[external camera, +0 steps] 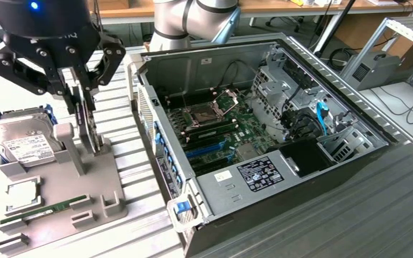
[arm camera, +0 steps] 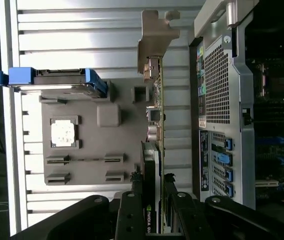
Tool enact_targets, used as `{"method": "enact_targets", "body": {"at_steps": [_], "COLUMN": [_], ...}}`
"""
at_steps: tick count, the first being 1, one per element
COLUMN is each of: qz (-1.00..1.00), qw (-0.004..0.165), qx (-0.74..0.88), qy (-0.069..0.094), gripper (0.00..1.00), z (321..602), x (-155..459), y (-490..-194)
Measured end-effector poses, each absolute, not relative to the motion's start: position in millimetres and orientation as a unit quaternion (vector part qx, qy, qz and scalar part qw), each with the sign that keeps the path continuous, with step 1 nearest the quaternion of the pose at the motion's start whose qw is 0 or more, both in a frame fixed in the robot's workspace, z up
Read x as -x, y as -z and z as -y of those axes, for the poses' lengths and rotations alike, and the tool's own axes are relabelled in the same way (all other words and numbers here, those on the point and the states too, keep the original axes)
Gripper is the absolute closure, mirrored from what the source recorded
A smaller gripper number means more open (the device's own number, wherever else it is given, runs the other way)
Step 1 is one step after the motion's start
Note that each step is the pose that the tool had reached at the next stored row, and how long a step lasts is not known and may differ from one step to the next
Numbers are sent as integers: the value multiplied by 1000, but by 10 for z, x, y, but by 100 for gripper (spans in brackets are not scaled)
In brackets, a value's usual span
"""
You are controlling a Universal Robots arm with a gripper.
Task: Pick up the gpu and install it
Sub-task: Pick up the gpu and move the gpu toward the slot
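While its gripper [external camera: 82,101] points straight down at ten o'clock of the exterior view, clamped narrowly on the gpu [external camera: 88,131] (upright, on edge) above the grey holder [external camera: 113,201], the arm [external camera: 192,19] arches in from twelve o'clock, with the open computer case [external camera: 214,188] at three o'clock.

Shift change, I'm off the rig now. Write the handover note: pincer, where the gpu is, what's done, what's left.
Pincer: closed on the gpu, one finger on each side of its upper edge.
Gpu: held on edge above the grey holder, on the exterior view's left of the open case. It is already lifted.
Done: the grasp and the lift out of the holder.
Left: carrying it to the case and the whole install. The gpu is not in the case.
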State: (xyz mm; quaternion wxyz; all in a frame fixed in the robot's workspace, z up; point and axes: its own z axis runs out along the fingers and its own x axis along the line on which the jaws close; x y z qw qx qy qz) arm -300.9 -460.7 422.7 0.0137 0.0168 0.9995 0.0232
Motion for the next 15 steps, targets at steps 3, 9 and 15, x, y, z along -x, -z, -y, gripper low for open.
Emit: {"method": "enact_targets", "body": {"at_steps": [3,9,15], "qz": [-999,-999,-999], "qw": [14,14,14], "qx": [-17,-17,-17], "qy": [-23,-23,-23], "gripper": [73,73,73], "z": [4607,4607,4607], "x": [3009,3009,2742], "y": [-4320,-4449,-4475]}}
